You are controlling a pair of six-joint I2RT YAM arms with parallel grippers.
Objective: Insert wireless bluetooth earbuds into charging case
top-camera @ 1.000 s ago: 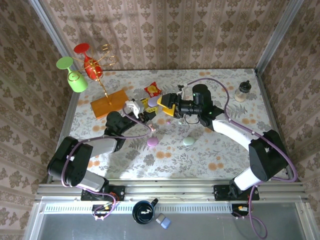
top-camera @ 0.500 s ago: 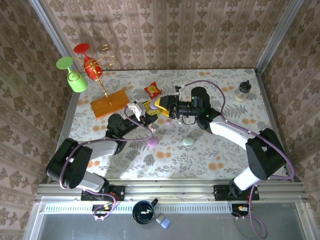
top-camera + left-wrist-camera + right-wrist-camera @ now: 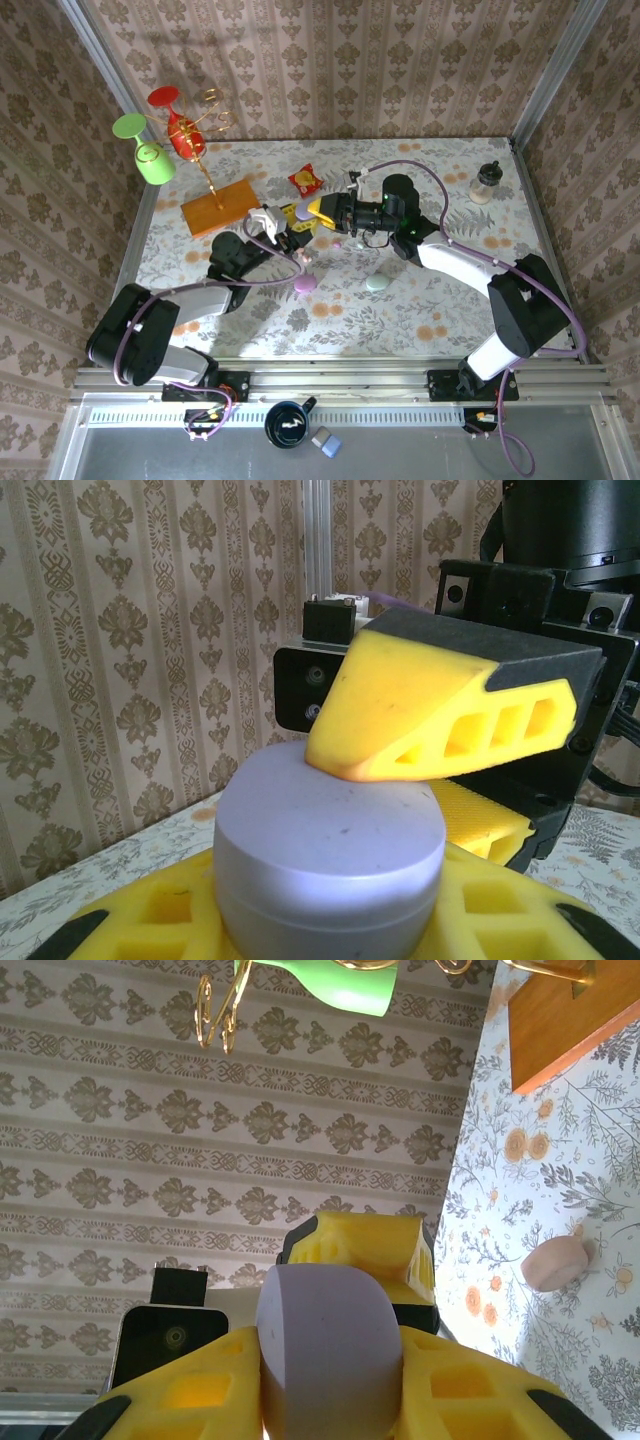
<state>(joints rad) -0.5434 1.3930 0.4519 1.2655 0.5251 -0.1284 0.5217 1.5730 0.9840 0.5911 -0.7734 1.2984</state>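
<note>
Charging case (image 3: 330,840), lilac and pebble-shaped, lid closed (seam runs round the body), is held off the table (image 3: 450,300) between the two arms, toward the far middle. Left end effector (image 3: 330,925) narrow, yellow fingers clamped on the lower body from either side. Right end effector (image 3: 330,1375) also narrow and on the same case: from the left wrist one of its fingers (image 3: 440,715) rests on the far rim of the top face; from its own wrist the case fills the gap between both fingers, touching each as far as I can tell. Step in hand, by my reading: hand the closed case over from left to right. To do it well, right should hold the case dead steady while left lets go and does not drag sideways; the shell looks smooth, so a light squeeze may slip. Earbuds too small to pick out with confidence from above; a pale pinkish lump (image 3: 555,1260) lies on the table well apart from the held case, bud or not I cannot tell
</note>
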